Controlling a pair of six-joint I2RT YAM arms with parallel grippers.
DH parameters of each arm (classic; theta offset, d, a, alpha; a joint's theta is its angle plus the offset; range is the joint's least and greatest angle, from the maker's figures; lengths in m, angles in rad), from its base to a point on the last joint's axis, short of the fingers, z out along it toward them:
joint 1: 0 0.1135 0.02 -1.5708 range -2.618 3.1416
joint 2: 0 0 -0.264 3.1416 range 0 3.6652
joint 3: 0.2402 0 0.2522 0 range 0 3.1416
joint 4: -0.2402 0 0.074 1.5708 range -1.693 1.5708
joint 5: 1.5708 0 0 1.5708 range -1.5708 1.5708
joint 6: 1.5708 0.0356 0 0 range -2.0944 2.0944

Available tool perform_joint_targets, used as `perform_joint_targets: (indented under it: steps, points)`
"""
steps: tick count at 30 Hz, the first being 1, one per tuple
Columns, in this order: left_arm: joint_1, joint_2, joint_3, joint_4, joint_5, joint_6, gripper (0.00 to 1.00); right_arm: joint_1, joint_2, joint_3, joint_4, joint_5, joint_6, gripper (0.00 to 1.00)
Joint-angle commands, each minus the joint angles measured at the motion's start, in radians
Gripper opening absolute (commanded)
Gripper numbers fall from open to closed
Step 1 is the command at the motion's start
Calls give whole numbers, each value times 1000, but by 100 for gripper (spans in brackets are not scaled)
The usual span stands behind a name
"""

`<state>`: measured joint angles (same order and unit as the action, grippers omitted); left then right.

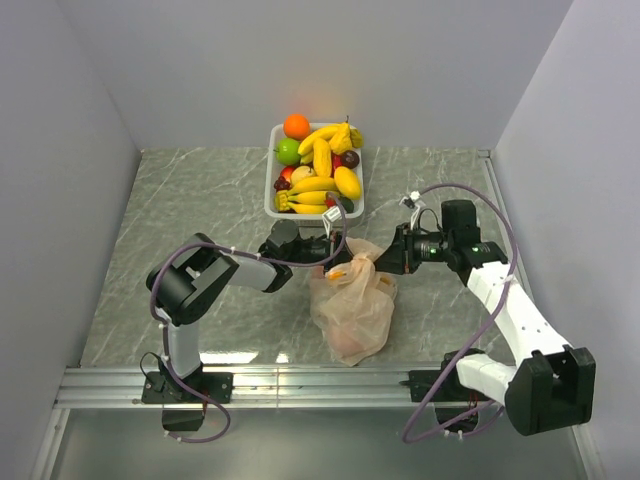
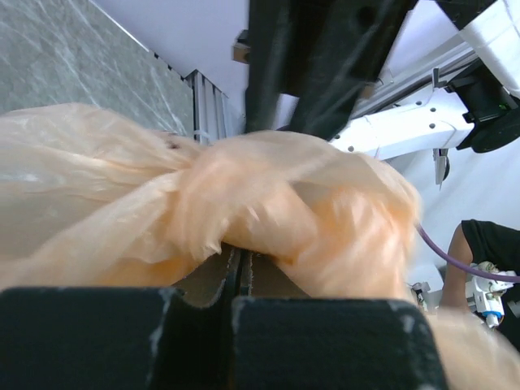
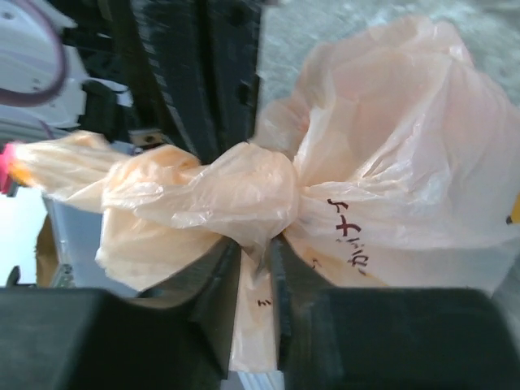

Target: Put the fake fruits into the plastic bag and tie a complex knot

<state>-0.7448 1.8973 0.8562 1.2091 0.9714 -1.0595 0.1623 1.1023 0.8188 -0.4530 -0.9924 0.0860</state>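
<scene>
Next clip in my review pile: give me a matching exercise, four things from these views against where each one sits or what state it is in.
Things:
1. orange
2. plastic bag
3. white tray
4. left claw

Places or states:
A. pinched shut on peach plastic
B. at the far-left corner of the tray
C. lying on the table, nearer than the tray
D. at the far side of the table, heaped with fruit

Pairs: 1-B, 2-C, 3-D, 4-A

Tray [image 1: 271, 196] w/ fruits [image 1: 322, 160] close behind bag [image 1: 352, 310]; table [image 1: 170, 200] open far-L, far-R.
</scene>
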Motion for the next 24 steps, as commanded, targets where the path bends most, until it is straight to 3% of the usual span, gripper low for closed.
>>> perform_joint_targets:
  steps: [1, 4, 8, 12, 15, 18, 22, 24]
  points:
    - [-7, -20, 21, -32, 1, 49, 0, 25, -28, 2, 117, -106, 79, 19]
    - [-8, -7, 36, -66, -20, 61, 0, 69, -68, -3, 119, -115, 87, 12]
    - [-19, 9, 66, -63, -14, 70, 0, 131, -76, -21, 122, -52, 64, 12]
    - [-16, 28, 52, 70, 4, -26, 0, 146, -26, 3, 83, 44, 17, 20]
    - [-10, 31, 35, 164, 18, -77, 0, 137, -13, 46, -10, 110, -63, 31]
    - [-2, 28, 37, 153, 36, -88, 0, 96, -53, 68, -64, 91, -77, 44]
    - [-5, 17, 40, 208, 148, -118, 1, 89, -79, 74, -122, 110, -127, 39]
    - [-11, 26, 47, 242, 208, -158, 0, 89, -78, 54, -99, 109, -111, 41]
